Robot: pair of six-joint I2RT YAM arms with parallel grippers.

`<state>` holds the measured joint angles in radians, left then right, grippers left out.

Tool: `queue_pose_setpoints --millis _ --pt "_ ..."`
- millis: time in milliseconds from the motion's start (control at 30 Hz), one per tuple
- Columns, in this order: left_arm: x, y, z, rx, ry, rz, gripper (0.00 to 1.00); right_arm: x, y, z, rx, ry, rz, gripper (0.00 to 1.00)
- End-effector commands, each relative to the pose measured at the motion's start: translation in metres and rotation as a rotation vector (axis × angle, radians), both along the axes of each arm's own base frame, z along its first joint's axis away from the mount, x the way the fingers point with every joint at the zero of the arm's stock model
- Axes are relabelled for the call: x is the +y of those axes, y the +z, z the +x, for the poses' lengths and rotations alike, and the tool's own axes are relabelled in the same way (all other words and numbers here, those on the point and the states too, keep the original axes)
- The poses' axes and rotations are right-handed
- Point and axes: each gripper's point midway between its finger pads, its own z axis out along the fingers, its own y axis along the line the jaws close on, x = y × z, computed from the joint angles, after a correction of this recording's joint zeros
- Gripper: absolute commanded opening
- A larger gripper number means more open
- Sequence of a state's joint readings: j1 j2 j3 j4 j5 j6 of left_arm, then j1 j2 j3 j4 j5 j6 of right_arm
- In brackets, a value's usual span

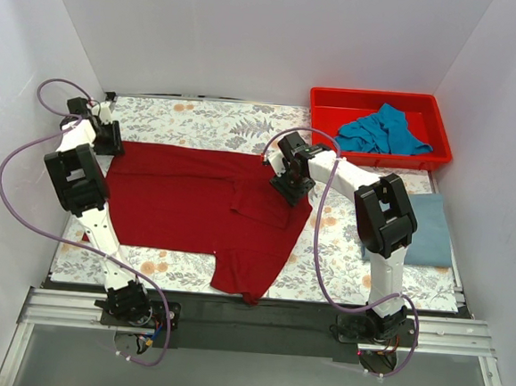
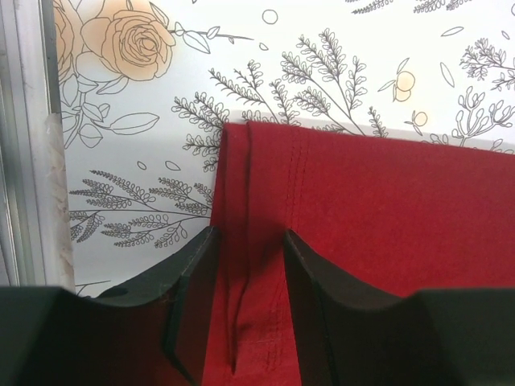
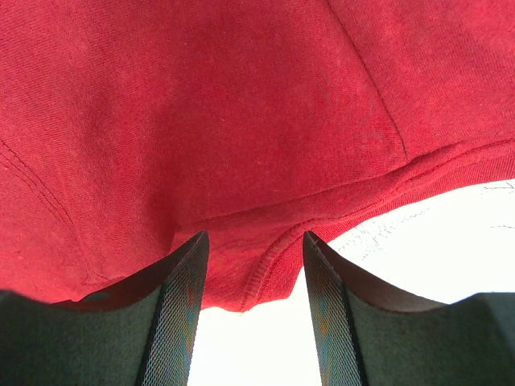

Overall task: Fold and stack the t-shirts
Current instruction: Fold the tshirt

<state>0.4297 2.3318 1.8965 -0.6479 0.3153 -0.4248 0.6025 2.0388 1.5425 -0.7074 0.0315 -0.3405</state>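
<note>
The large dark red t-shirt [image 1: 185, 205] lies spread across the flowered table [image 1: 351, 263], with one part reaching the front edge. My left gripper [image 1: 108, 138] stands at the shirt's far left corner. In the left wrist view its jaws [image 2: 249, 233] are open and straddle a wrinkled strip of the red cloth [image 2: 386, 209] near its hem. My right gripper [image 1: 291, 188] is at the shirt's right edge, open [image 3: 254, 235], with a stitched hem of red cloth [image 3: 201, 104] lying between its fingers. The teal-blue t-shirt [image 1: 383, 131] is crumpled in the bin. The grey-blue t-shirt [image 1: 432, 226] lies folded at the right.
The red plastic bin [image 1: 377, 95] stands at the back right corner. White walls close in the left, back and right sides. A metal rail [image 1: 257, 323] with both arm bases runs along the near edge.
</note>
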Motion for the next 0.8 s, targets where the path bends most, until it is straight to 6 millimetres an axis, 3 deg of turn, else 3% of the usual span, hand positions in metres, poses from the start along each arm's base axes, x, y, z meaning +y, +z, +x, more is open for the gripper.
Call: queue_pose_setpoints --millis 0,400,700,767 --pt "0.004 0.017 0.003 -0.026 0.01 0.033 0.37 0.001 0.016 0.003 -0.032 -0.001 0.01 0.57" --pt "-0.004 0.022 0.002 -0.032 -0.008 0.011 0.37 0.003 0.014 0.004 -0.028 0.002 0.013 0.57" --pt "-0.005 0.033 0.011 -0.075 -0.013 0.0 0.16 0.0 0.011 0.002 -0.022 0.001 -0.001 0.57" --pt "-0.003 0.034 0.012 -0.078 -0.01 0.005 0.06 -0.001 0.009 0.002 -0.02 0.0 -0.005 0.57"
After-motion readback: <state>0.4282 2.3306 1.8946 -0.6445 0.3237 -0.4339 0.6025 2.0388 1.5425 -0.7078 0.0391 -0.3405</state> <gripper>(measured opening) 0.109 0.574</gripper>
